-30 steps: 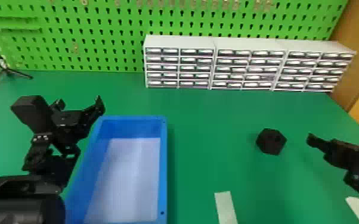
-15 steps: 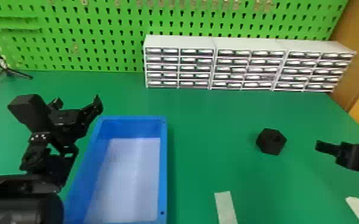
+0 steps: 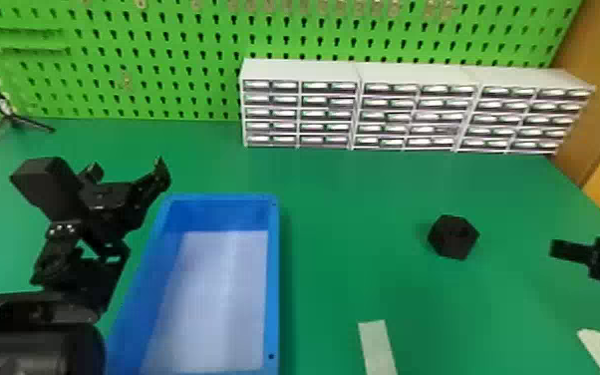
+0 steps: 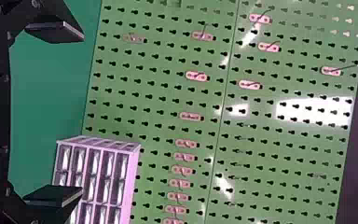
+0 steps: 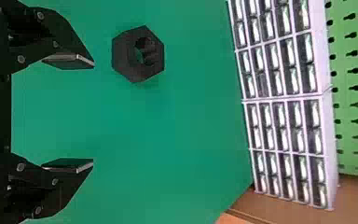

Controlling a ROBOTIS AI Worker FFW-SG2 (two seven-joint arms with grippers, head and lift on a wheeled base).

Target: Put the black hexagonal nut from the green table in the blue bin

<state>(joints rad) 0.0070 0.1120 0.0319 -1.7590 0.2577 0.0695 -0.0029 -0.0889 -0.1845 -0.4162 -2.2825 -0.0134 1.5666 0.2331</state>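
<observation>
Green worktop [image 3: 344,189], pegboard [image 3: 164,70] behind, drawers [image 3: 301,112] along the back edge. Nut [image 3: 453,237] sits on the right half, roughly mid-depth, well in from the right edge. Blue bin [image 3: 273,279] is left of it, toward the front edge.

Key bit: from the right gripper [image 5: 93,114], nut is toward the robot's left, just beyond the fingertips in the right wrist view. It lines up with the robot's-left finger, not the gap. So I'd shift left to centre before going in, else that finger likely knocks it. No obvious long axis; hex flats look like the thing to pinch.

Right gripper's fingers are spread wide, nothing between them. It's clearly the nearer arm, so it should take the pick. Left gripper [image 4: 82,114] also spread and unloaded, near the bin's far-left corner.

Carry: wide strip of green between nut and the bin's right rim, so a lift and a leftward run should work. Drawers are well behind the nut. Watch the left gripper near the far-left corner; drop toward the right half.
</observation>
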